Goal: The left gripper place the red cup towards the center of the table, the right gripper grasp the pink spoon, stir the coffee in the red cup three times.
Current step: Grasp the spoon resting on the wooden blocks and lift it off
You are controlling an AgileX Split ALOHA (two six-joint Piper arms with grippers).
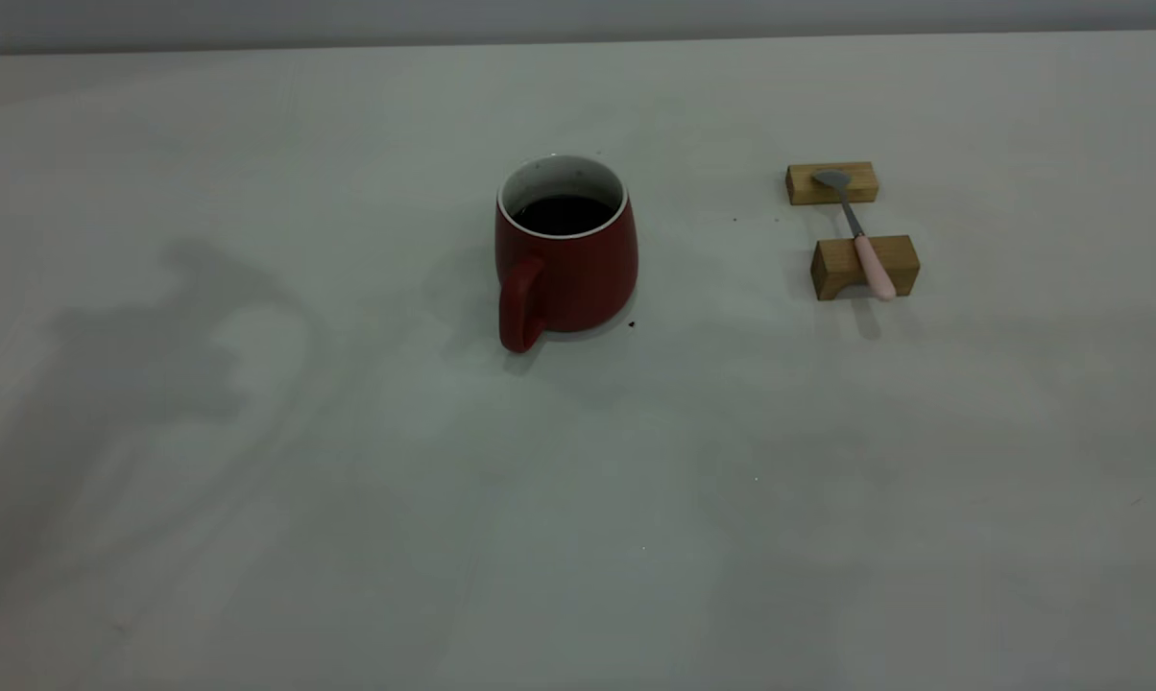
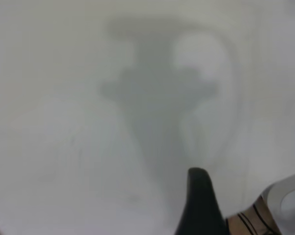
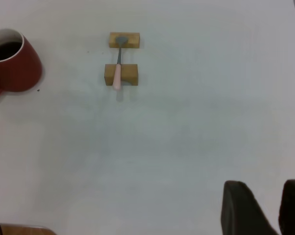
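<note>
Left wrist view: the left gripper (image 2: 235, 215) hangs over bare counter (image 2: 64, 122) with nothing held; one dark finger and a clear glossy piece show, and the jaws are wide apart. In the right wrist view the right gripper (image 3: 264, 208) shows two dark fingers with a gap between them, so its jaws stand apart and empty, well away from the spoon.

Outward from there, the red cup (image 1: 566, 251) sits about mid-counter, toward the far edge, upright, loop handle facing the near edge. It is glazed ceramic, wider at the base than at the rim, white inside. The coffee (image 1: 563, 214) reads as a dark disc.

The pink spoon (image 1: 856, 230) lies bridged across two tan wooden blocks (image 1: 864, 266), nearer the counter's right edge: metal bowl on the far block, rounded pink handle overhanging the near one.

We judge the cup placement done and the spoon grasp not begun. Next, the right jaws must descend and close across the slim handle.
</note>
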